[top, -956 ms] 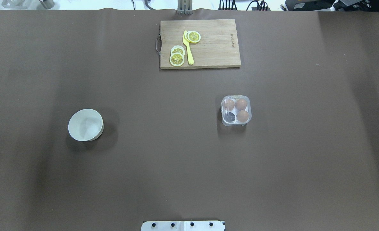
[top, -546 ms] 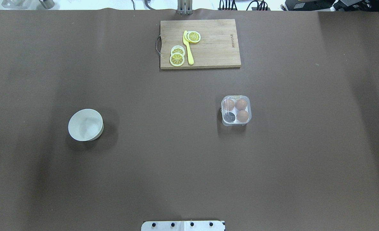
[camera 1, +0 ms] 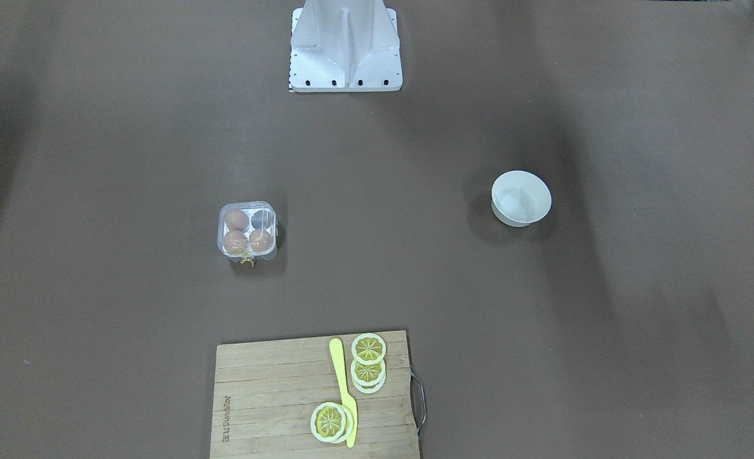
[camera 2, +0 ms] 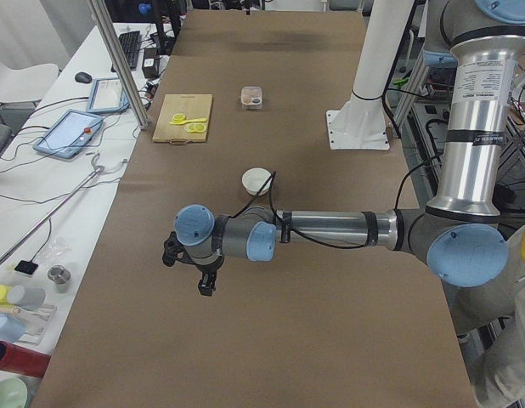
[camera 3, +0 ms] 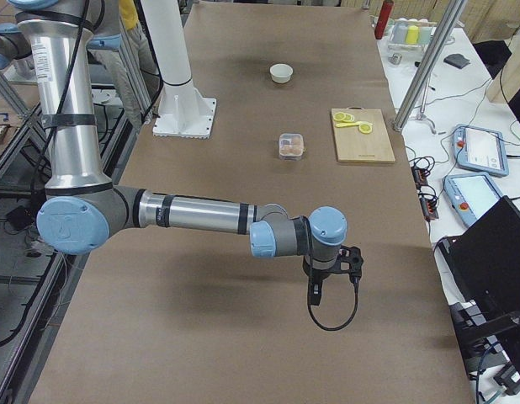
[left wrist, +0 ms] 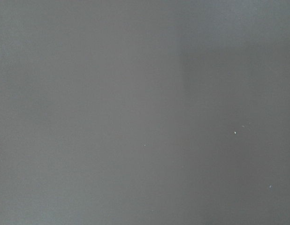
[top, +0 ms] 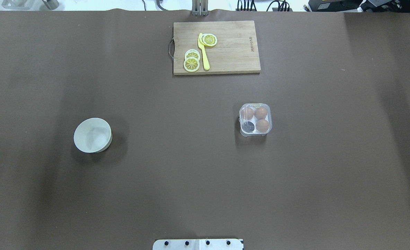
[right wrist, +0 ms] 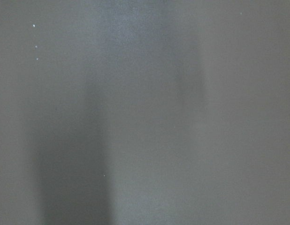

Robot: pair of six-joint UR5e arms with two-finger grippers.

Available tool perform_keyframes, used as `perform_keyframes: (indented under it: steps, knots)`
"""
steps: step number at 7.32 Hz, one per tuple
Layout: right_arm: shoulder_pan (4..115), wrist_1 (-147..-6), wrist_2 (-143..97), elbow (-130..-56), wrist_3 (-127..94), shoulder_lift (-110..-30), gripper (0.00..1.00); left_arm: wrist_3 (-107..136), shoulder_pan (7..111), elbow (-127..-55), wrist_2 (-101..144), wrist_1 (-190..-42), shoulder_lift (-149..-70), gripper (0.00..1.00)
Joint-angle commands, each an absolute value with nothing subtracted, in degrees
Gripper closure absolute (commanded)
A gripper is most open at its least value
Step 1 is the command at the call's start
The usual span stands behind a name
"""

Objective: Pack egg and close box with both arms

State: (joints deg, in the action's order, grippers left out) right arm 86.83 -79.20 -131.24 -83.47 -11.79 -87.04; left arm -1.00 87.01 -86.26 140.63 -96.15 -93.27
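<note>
My left claw (camera 2: 205, 285) hung low over the left end of the brown table (top: 191, 173), and my right claw (camera 3: 314, 296) over its right end. Both were well apart from everything, and I could not tell whether either was open. The box (top: 255, 119) sat right of centre, well apart from the white bowl (top: 92, 135) and the cutting board (top: 232, 52), unmoved since a moment before. Small and clear, it held three brown eggs (top: 260, 113); one cell looked dark.

Left arm (camera 2: 322, 228): silver tube links, grey joint housings, light-blue joint caps (camera 2: 194, 226), black cable (camera 2: 335, 246) under forearm. Right arm (camera 3: 193, 212): same build, black cable loop (camera 3: 331, 329) at wrist. White pedestal (camera 1: 345, 44): black bolt heads along front edge.
</note>
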Motion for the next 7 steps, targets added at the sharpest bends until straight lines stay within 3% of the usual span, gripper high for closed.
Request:
perform_keyframes:
  steps: [1,7]
  knots:
    - [86.8,-79.3,-131.2,-85.3,-11.8,-88.5,0.0,-1.0,87.0,-86.3,140.6,-96.2,-93.3,0.02]
    - [86.7,-78.9,-130.7,-86.5,-11.9,-88.9,0.0,-1.1,87.0,-86.3,140.7,-96.2,-93.3,0.02]
